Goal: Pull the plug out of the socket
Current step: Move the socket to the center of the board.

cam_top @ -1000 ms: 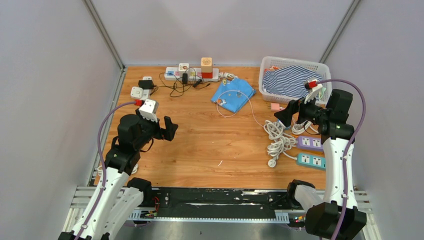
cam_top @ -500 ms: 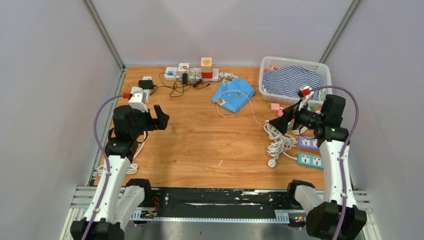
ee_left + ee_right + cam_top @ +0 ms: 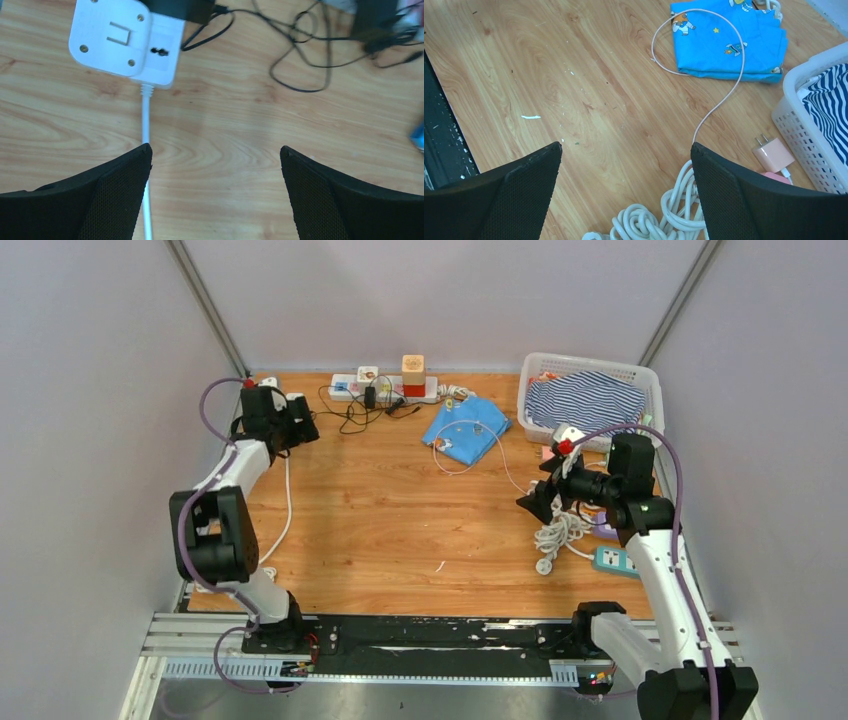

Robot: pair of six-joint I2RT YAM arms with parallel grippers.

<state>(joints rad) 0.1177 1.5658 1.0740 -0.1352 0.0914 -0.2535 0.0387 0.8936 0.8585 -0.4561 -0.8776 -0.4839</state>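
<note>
Wooden bench (image 3: 400, 525) held the black plug (image 3: 182, 9) in its white socket (image 3: 161, 65) at the far left corner, before the open left gripper (image 3: 214, 149). With the right gripper (image 3: 626, 145) open elsewhere, the socket might lift too.

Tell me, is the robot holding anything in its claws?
No, nothing is held. The left gripper and the right gripper are both open and empty.

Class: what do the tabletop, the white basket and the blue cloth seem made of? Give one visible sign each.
Tabletop: wood or wood-look laminate, matte; grain lines.
White basket: likely moulded plastic; regular perforated wall.
Blue cloth: printed fabric, soft; folded layers.
</note>
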